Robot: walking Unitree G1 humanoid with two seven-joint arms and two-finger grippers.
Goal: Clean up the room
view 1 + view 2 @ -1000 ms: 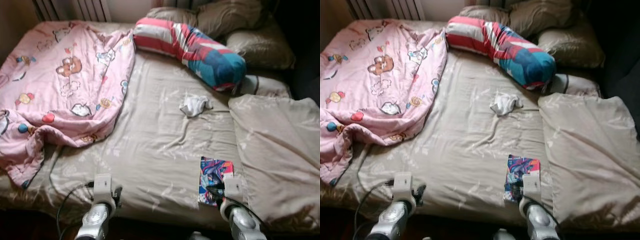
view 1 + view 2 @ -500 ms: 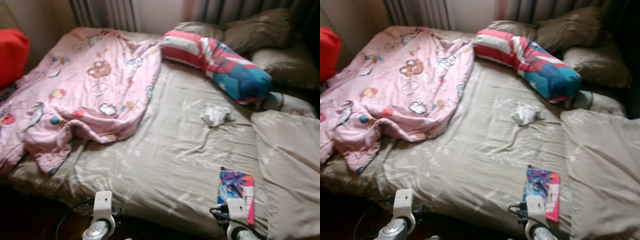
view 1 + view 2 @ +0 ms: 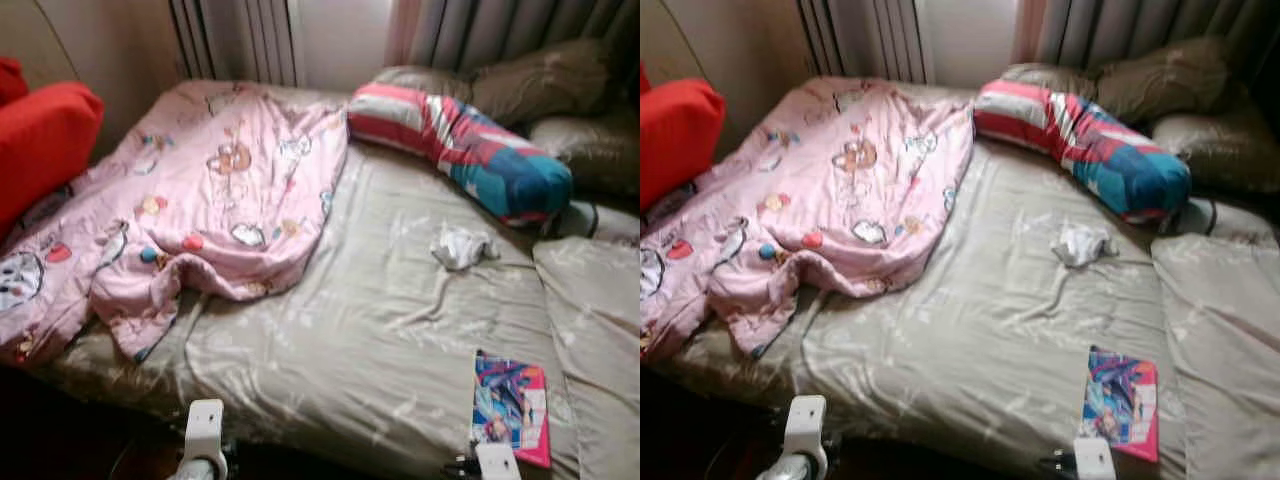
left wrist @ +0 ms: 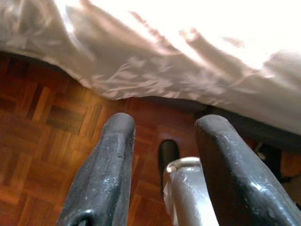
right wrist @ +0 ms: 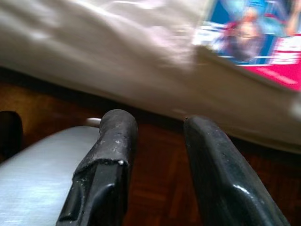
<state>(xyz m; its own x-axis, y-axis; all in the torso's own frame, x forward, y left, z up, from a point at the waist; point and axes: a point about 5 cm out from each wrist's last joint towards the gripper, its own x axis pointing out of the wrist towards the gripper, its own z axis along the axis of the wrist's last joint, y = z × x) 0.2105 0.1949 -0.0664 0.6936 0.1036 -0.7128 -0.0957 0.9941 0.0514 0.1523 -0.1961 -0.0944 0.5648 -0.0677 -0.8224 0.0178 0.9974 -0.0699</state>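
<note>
A crumpled pink cartoon-print blanket point(image 3: 200, 200) covers the left half of the bed point(image 3: 380, 330). A small white cloth point(image 3: 462, 245) lies on the beige sheet near a striped red, white and blue bolster point(image 3: 460, 150). A colourful book point(image 3: 510, 405) lies flat at the bed's front right edge, and its corner point(image 5: 263, 37) appears just beyond my right gripper point(image 5: 157, 121). That gripper is open and empty, low by the bed's edge. My left gripper point(image 4: 164, 125) is open too, pointing down at the parquet floor point(image 4: 42, 141) under the hanging sheet.
A red cushion point(image 3: 40, 140) sits at the far left beside the bed. Brown pillows point(image 3: 540, 85) lie at the head, with a folded beige duvet point(image 3: 600, 330) on the right. A wall point(image 3: 235, 40) and curtains point(image 3: 500, 30) stand behind the bed.
The camera has swung left and drawn back: the red cushion and back wall came into view, and both arms sank toward the bottom edge. Nothing on the bed moved.
</note>
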